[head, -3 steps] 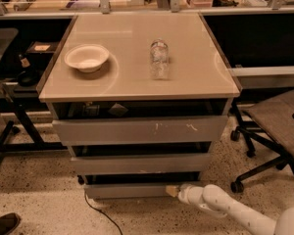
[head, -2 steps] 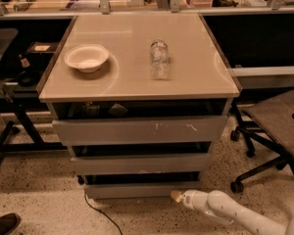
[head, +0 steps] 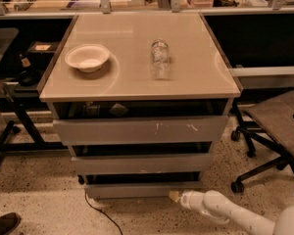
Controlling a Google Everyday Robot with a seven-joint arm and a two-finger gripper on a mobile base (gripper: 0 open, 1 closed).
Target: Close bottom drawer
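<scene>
The bottom drawer (head: 137,190) is the lowest and narrowest grey front of the cabinet, low near the floor, with a dark gap above it. My gripper (head: 175,196) is at the end of the white arm coming in from the lower right. Its tip sits at the drawer front's lower right part, touching or almost touching it. Above it are the mid-width drawer front (head: 142,163) and the widest front with white scratch marks (head: 139,130).
On the cabinet top (head: 196,82) stand a white bowl (head: 87,58) and a clear plastic bottle (head: 160,58) lying on its side. An office chair (head: 277,131) is at the right. A black cable (head: 95,209) runs on the speckled floor. A shoe (head: 4,223) is at lower left.
My arm and gripper have stayed low at the bottom drawer's right end, shifting slightly. The drawer front looks about the same.
</scene>
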